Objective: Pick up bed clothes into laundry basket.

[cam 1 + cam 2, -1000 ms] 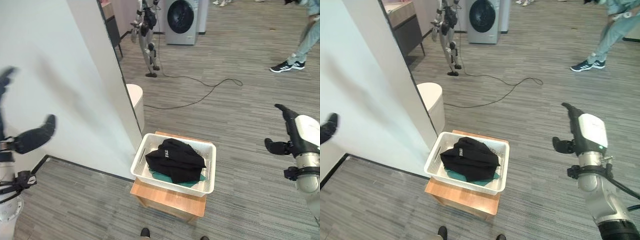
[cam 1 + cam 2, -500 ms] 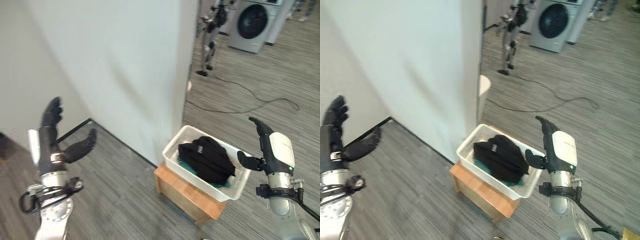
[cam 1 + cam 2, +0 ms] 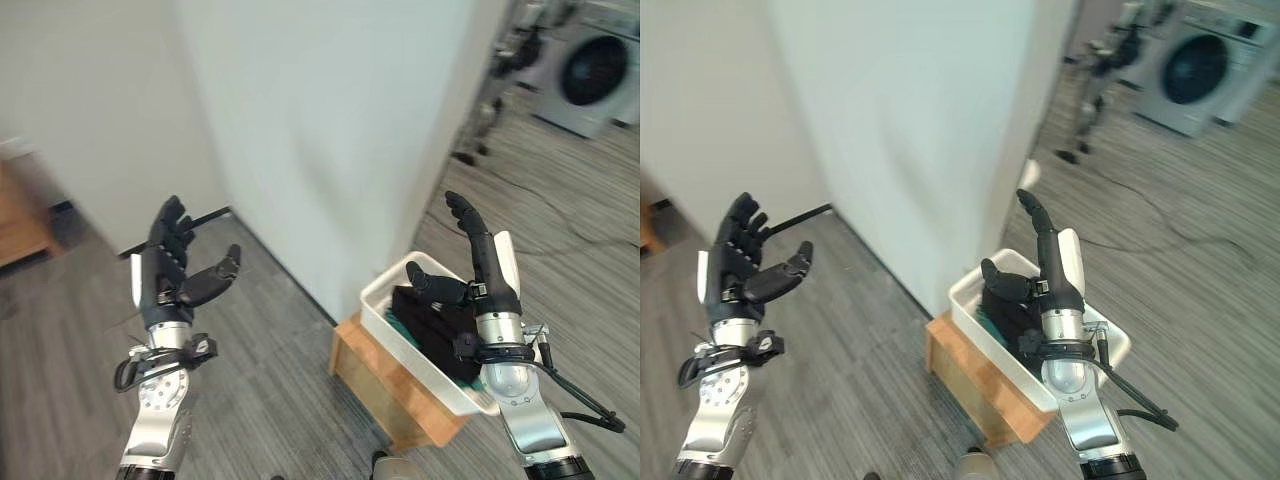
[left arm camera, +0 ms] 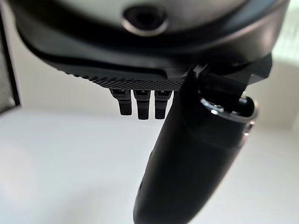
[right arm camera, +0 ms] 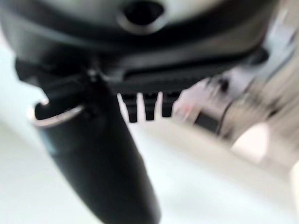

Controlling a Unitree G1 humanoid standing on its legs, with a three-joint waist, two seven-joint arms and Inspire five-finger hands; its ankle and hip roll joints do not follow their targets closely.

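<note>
A white laundry basket (image 3: pixel 385 318) stands on a low wooden stand (image 3: pixel 372 373) at the foot of a white wall. Black clothes (image 3: pixel 428 318) lie in it over a green cloth (image 3: pixel 396 324). My right hand (image 3: pixel 478 262) is raised in front of the basket, open, fingers straight and holding nothing; it hides part of the basket. My left hand (image 3: pixel 170 268) is held up over the floor well to the left of the basket, open and empty. In the wrist views my left hand's thumb (image 4: pixel 187 158) and my right hand's thumb (image 5: pixel 98 158) stand out before pale wall.
A white wall panel (image 3: pixel 330 130) rises right behind the basket. A washing machine (image 3: pixel 600 70) and another robot (image 3: pixel 505 70) stand far off at the back right. A wooden piece of furniture (image 3: pixel 20 225) shows at the far left. Grey plank floor (image 3: pixel 270 380) spreads between my hands.
The whole view has swung to the left, so the basket sits further right in the picture. My right hand has risen, my left hand has sunk, and both have come nearer the middle, still open and empty.
</note>
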